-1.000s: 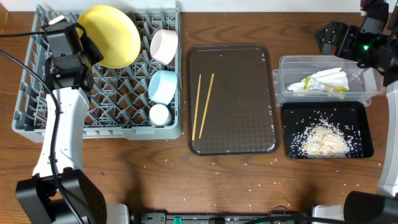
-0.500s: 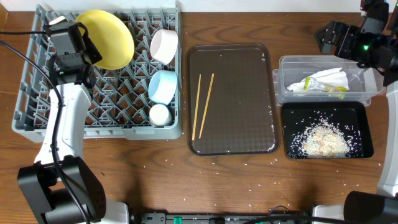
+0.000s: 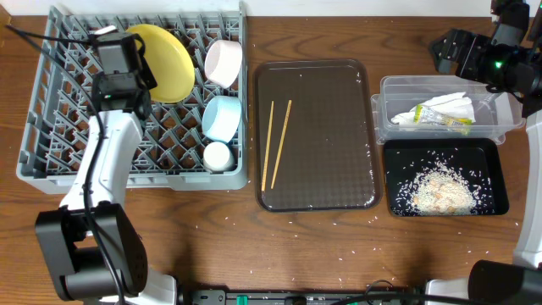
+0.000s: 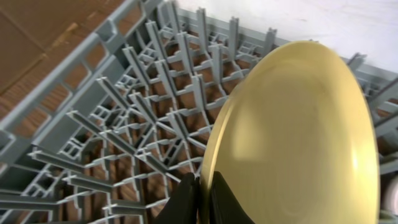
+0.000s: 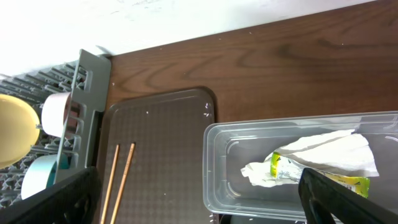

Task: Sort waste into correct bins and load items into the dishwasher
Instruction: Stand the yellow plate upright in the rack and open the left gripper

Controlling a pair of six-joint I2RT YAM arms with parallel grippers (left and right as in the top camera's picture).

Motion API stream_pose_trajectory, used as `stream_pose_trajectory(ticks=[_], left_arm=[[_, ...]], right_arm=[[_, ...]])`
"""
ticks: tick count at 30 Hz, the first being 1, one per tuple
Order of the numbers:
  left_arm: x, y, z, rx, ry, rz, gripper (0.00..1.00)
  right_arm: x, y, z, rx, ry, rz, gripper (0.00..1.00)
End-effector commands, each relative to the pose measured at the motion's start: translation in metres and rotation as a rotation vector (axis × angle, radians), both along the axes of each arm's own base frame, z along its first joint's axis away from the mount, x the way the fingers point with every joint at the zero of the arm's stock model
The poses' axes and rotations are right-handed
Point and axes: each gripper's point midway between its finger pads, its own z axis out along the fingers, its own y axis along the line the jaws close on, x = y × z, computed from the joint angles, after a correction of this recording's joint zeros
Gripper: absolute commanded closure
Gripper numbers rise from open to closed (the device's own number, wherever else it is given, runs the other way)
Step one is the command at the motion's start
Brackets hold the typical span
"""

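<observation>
Left gripper (image 4: 200, 198): fingers are clamped together on the rim of the yellow plate (image 4: 298, 137).
Yellow plate: held on edge and tilted over the pegs of the grey dish rack (image 4: 143, 112).
Right gripper (image 5: 200, 198): fingers are spread wide; nothing is gripped.
Clear tub (image 5: 217, 163): seen below the spread fingers, untouched; napkin (image 5: 336, 152) and wrapper (image 5: 283, 168) are lying inside.

The left arm (image 3: 102, 169) has a long white link (image 3: 108, 157) between black joint housings (image 3: 118, 68), with a thin black cable (image 3: 88, 199) alongside and a bulky black base (image 3: 85, 254); the right arm (image 3: 474, 55) is white and black with a small green light (image 3: 500, 62); both carry matte black fingers (image 4: 185, 200).
</observation>
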Motion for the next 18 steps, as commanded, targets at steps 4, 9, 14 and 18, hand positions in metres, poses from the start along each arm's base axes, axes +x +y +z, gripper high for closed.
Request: stream_pose_trajectory(ticks=[4,9,14,18], left_arm=[[0.001,-0.005,0.002,0.080,0.018,-0.005,0.93],[0.005,-0.026,0.003,0.106,0.030,-0.070,0.92],[0.008,-0.051,0.002,0.106,0.031,-0.122,0.78],[0.007,-0.065,-0.001,0.106,0.049,-0.152,0.54]], right_arm=[[-0.002,-0.002,0.003,0.010,-0.003,-0.011,0.01],[-0.002,-0.002,0.003,0.010,-0.003,-0.011,0.01],[-0.002,-0.002,0.003,0.010,-0.003,-0.011,0.01],[-0.002,-0.002,0.003,0.010,-0.003,-0.011,0.01]])
